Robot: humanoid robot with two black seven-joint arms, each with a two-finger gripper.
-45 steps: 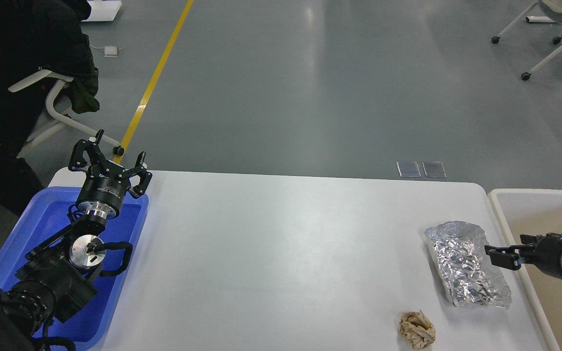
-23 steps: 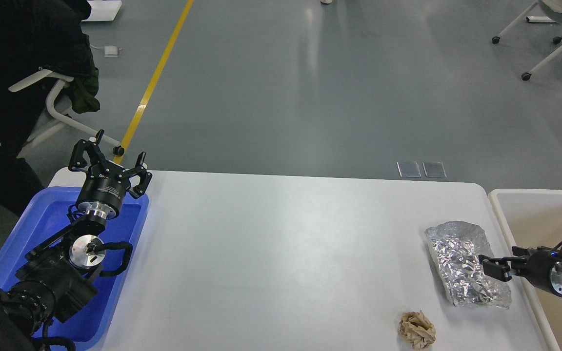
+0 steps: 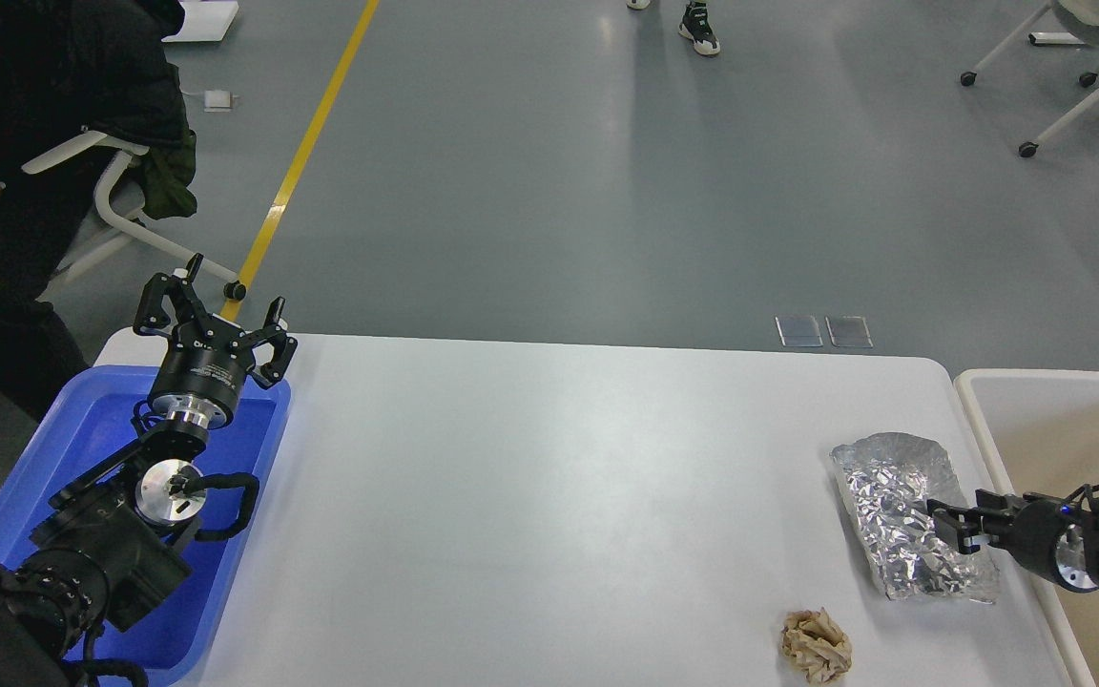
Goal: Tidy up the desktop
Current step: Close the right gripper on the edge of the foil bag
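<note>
Right gripper (image 3: 948, 523): comes in low from the right edge, fingertips over the right side of the crumpled foil sheet (image 3: 902, 510). Fingers dark and seen from the side; cannot tell whether they are parted, closed, or pinching foil. Arm behind it cut off by the frame.

Foil sheet lies flat near the desktop's right edge, just beside the cream bin (image 3: 988, 401), whose far part runs out of view. Crumpled brown paper ball (image 3: 816, 646) sits near the front edge, apart from the foil, its lower rim close to the frame bottom.

Left gripper (image 3: 216, 307): fingers spread wide, nothing between them, raised over the far end of the blue tray (image 3: 63, 448). Arm links cover much of the tray floor.

Desktop (image 3: 549, 496): white, rounded corners, fills the middle of view; wide bare stretch between tray and foil. Front edge cut off. Grey floor beyond, yellow floor line (image 3: 306, 153) at upper left.
</note>
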